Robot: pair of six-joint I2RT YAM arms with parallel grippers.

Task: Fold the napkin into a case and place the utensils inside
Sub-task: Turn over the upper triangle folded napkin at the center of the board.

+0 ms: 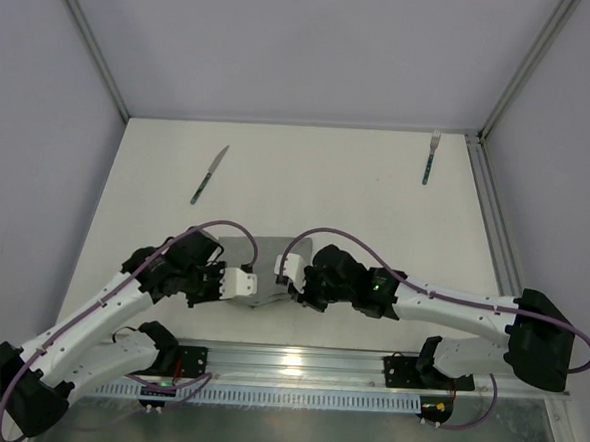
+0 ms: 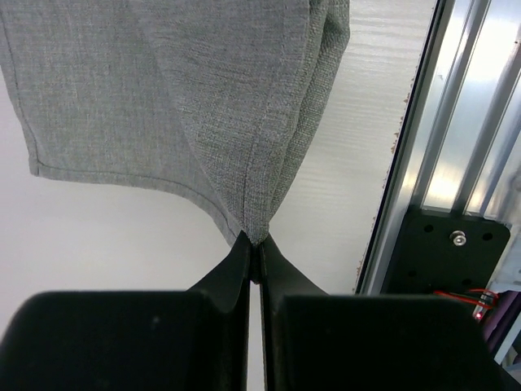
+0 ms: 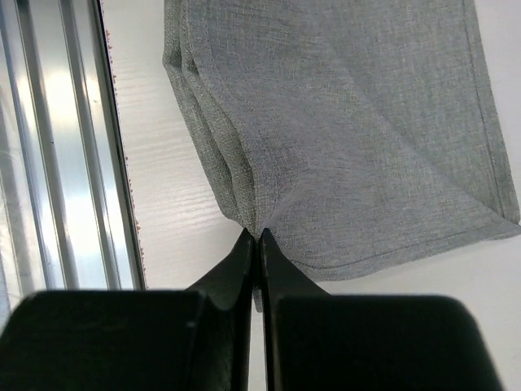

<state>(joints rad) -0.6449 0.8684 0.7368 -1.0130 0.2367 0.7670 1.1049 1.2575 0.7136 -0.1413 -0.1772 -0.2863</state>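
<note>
The grey napkin (image 1: pixel 264 269) lies folded near the table's front edge, between the two wrists. My left gripper (image 2: pixel 256 244) is shut on its near left corner, and the cloth (image 2: pixel 203 106) fans away from the pinch. At the near right corner my right gripper (image 3: pixel 259 236) is shut on the fabric (image 3: pixel 350 130), whose folded layers bunch at the jaws. In the top view both grippers, left (image 1: pixel 249 284) and right (image 1: pixel 284 272), stand apart, one at each side of the napkin. The knife (image 1: pixel 209 174) lies at the far left. The fork (image 1: pixel 430 156) lies at the far right. No case shows.
An aluminium rail (image 1: pixel 296 361) runs along the table's near edge, close behind both wrists, also the rail (image 2: pixel 444 155) and the rail (image 3: pixel 57 147) in the wrist views. White walls and metal posts (image 1: pixel 530 65) bound the white table (image 1: pixel 327 193).
</note>
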